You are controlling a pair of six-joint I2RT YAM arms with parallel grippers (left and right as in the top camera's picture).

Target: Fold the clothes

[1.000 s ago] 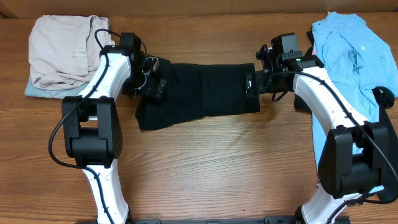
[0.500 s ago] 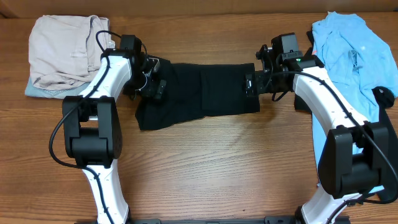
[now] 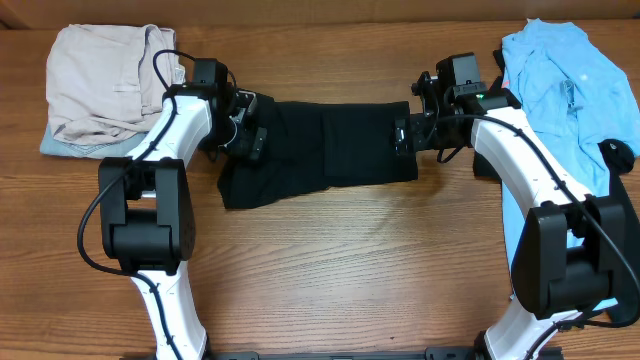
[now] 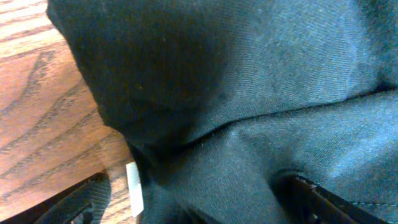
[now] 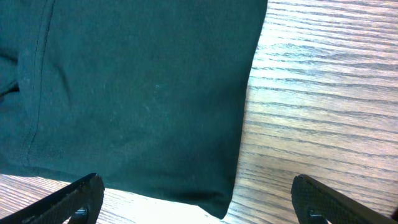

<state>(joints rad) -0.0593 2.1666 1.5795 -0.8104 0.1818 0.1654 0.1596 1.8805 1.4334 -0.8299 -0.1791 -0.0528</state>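
A black garment (image 3: 325, 150) lies spread across the middle of the table. My left gripper (image 3: 250, 136) sits on its left end. In the left wrist view the black cloth (image 4: 236, 93) fills most of the frame, and the left gripper (image 4: 199, 208) has its fingers wide apart with bunched cloth and a white tag (image 4: 134, 190) between them. My right gripper (image 3: 402, 135) is over the garment's right end. In the right wrist view the right gripper (image 5: 199, 202) is open, straddling the garment's right edge and corner (image 5: 227, 202) well above the cloth (image 5: 137, 93).
A folded beige pile (image 3: 100, 80) lies at the far left on a pale blue piece (image 3: 58, 146). A light blue shirt (image 3: 565, 90) lies crumpled at the far right, with a dark item (image 3: 620, 155) at its edge. Bare wood (image 3: 330, 270) lies in front of the garment.
The left arm has shifted very slightly at the garment's left end. The garment and the right arm have not visibly moved.
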